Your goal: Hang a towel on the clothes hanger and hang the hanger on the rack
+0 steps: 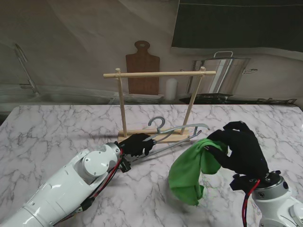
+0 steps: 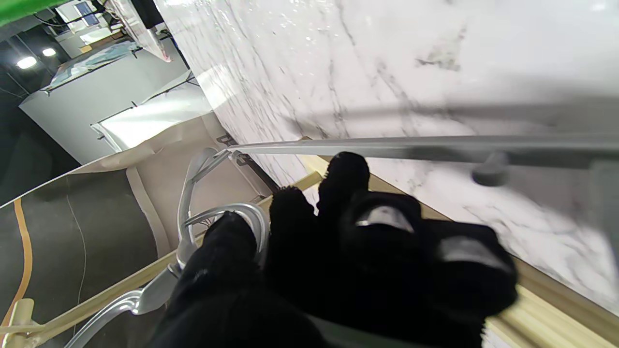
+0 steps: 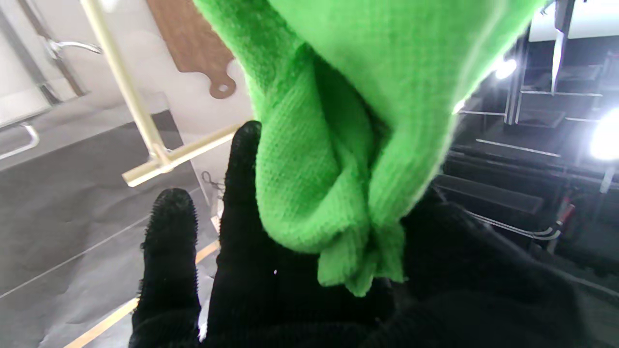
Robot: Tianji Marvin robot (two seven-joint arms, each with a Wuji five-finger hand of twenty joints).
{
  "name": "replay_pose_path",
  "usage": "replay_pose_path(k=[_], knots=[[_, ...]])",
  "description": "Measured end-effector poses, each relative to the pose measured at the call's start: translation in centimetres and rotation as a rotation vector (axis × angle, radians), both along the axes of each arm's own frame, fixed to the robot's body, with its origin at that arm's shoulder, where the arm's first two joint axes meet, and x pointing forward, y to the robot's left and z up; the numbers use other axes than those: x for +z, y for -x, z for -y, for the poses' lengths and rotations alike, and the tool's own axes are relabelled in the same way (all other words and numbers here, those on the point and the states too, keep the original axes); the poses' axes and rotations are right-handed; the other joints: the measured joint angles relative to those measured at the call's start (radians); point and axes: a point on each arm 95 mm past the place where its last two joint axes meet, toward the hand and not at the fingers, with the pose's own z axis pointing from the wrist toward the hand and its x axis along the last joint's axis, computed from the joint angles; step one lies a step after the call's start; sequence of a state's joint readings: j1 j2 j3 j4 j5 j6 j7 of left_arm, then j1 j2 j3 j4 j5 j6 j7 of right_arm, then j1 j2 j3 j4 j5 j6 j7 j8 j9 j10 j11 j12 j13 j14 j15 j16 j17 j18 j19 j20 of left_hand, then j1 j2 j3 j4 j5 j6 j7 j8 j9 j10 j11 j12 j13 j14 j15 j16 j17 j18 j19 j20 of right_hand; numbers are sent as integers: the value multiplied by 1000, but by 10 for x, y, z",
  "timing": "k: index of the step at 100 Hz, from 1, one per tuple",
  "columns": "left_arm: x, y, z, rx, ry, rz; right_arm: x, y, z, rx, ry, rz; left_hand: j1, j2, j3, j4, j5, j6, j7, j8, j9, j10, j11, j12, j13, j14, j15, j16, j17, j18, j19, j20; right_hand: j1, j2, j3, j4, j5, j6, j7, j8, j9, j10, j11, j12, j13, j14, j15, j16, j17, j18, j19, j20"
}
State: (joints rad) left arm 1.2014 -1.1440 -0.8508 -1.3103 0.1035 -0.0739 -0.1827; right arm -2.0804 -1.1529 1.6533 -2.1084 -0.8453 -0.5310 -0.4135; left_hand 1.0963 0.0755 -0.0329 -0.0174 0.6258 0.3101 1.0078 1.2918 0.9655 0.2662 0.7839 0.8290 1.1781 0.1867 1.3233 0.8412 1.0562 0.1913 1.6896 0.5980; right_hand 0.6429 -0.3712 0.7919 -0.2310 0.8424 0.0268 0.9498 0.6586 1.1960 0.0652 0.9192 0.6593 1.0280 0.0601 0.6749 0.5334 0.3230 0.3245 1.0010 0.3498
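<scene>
1. The left hand [image 1: 136,144], in a black glove, has its fingers closed around the thin grey metal clothes hanger [image 1: 176,133]. It grips near the hook end and holds the hanger off the white marble table [image 1: 57,127].
2. The hanger sits right in front of the small wooden rack with one bar across the top [image 1: 158,74]. The rack stands near the far edge of the table, about in the middle. The hanger is not on the bar yet.
3. The right hand [image 1: 241,149], also in a black glove, has its fingers pinched shut on the soft bright green towel [image 1: 191,169]. The towel hangs down in a bunch, close to the long free arm of the hanger. I cannot tell if they touch.
4. I think this is the step of getting the towel onto the hanger.
5. Next, I think the right hand needs to bring the towel over the hanger's arm and let it drape on both sides. The left hand should keep the hanger steady. After that comes lifting the hook up to the rack bar.
</scene>
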Motion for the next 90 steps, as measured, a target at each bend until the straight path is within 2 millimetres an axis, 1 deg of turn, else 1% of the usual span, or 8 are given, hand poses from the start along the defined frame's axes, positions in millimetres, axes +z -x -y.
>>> replay_pose_path(k=[13,26,35,56,74,90], knots=[[0,1,10,-20,27,-25,7,-7,-11,26,-30,43,0,0,0,0,0,0,0,0,0,0,-21,-11,0,0,0,0,0,0,0,0,0,0,0,0,0,0,0,0,0,0,0,0,0,0,0,0,0,0,0,0],[-3,2,16,-27,80,-74,8,-17,-20,30,-25,65,0,0,0,0,0,0,0,0,0,2,-61,-39,0,0,0,0,0,0,0,0,0,0,0,0,0,0,0,0,0,0,0,0,0,0,0,0,0,0,0,0],[-6,4,19,-40,80,-87,8,-29,-21,-5,5,77,0,0,0,0,0,0,0,0,0,3,-64,-45,0,0,0,0,0,0,0,0,0,0,0,0,0,0,0,0,0,0,0,0,0,0,0,0,0,0,0,0],[-11,8,21,-61,92,-128,13,-54,-23,-12,-18,86,0,0,0,0,0,1,0,-3,0,4,-65,-53,0,0,0,0,0,0,0,0,0,0,0,0,0,0,0,0,0,0,0,0,0,0,0,0,0,0,0,0],[-16,11,23,-51,136,-175,17,-71,-16,-72,-5,161,0,0,0,0,0,3,0,-11,0,5,-65,-53,0,0,0,0,0,0,0,0,0,0,0,0,0,0,0,0,0,-2,0,0,0,0,0,0,0,0,0,0],[-19,19,26,-67,163,-210,8,-84,-3,-156,11,153,0,0,0,0,0,6,0,-12,0,8,-65,-54,0,0,0,0,0,0,0,0,0,0,0,0,0,0,0,0,0,-2,0,0,0,0,0,0,-1,0,0,0]])
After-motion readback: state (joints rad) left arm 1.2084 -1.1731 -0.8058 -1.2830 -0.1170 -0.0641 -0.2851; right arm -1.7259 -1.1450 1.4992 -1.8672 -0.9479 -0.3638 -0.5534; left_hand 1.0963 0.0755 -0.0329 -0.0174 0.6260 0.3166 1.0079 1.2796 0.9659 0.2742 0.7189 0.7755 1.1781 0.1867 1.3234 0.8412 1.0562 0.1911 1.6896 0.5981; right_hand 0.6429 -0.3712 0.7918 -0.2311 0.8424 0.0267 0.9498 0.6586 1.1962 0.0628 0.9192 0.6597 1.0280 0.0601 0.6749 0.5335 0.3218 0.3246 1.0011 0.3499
